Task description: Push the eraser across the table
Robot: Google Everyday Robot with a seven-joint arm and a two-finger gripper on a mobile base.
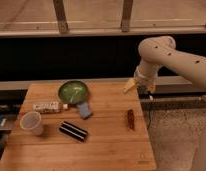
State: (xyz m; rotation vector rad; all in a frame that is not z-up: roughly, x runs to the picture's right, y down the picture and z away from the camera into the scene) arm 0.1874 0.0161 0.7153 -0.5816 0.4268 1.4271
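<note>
**Desk:** What does the frame show, for the cutline?

**Photographer:** A cream-coloured robot arm (168, 54) reaches in from the right and bends down over the far right corner of a light wooden counter (111, 147). Its pincer (140, 89) hangs at that corner, above the far edge, and touches nothing. The two yellowish tips stand apart, with nothing between them.

**Desk:** And the eraser?

**Photographer:** The eraser (73, 131), black with white stripes along its length, lies flat in the left half of the counter, closer to the near edge than the far one. It is turned on a diagonal and is well apart from the pincer. A pale cup (32, 123) stands upright just to its left, by the left edge.

**Desk:** What else is on the surface?

**Photographer:** A round green bowl (73, 92) sits near the far edge, left of centre. A blue sponge pad (85, 110) lies just in front of it, touching or nearly touching its rim. A flat white packet (47, 106) with dark markings lies left of the pad, behind the cup. A small reddish-brown stick (130, 119) lies by the right edge, on the near side of the pincer and well to the right of the eraser.
</note>
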